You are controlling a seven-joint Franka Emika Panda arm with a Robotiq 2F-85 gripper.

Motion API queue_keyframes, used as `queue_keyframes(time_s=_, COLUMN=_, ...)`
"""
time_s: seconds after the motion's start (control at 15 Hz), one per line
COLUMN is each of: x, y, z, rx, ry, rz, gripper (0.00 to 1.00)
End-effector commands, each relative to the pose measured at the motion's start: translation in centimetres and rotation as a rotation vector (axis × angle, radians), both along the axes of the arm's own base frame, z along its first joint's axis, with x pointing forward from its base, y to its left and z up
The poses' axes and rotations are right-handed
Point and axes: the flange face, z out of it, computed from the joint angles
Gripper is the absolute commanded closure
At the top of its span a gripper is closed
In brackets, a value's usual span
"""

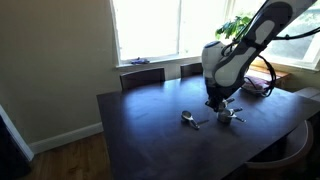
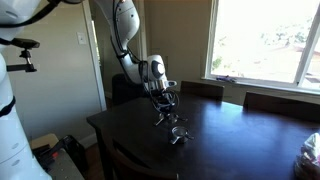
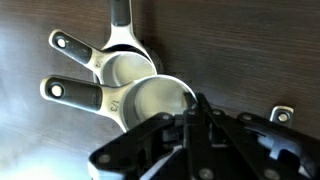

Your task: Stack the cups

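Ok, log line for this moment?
gripper: low over cups, grip unclear | cups: one lying apart from the others on table | stack: unfinished

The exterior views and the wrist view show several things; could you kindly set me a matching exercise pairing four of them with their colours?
Things:
1. cups
2. table
3. arm
4. plant

Colours:
a. green
b. white
c. silver
d. dark brown

Pairs: 1-c, 2-d, 3-b, 4-a.
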Motion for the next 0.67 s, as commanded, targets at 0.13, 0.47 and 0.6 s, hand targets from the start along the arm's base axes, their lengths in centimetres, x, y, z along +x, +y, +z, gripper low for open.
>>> queue_keyframes(time_s=0.13, x=0.04, y=-0.72, z=-0.74, rx=0.009, ry=-0.016, rz=-0.043, gripper=0.95)
queue_keyframes(time_s=0.47, x=0.06, y=-0.71, z=-0.75, rx=0.01, ry=-0.02, rz=-0.051, gripper=0.95)
queue_keyframes(time_s=0.6, x=0.43, y=-1.06, z=-0.58, rx=0.008, ry=-0.027, rz=-0.075, gripper=0.97)
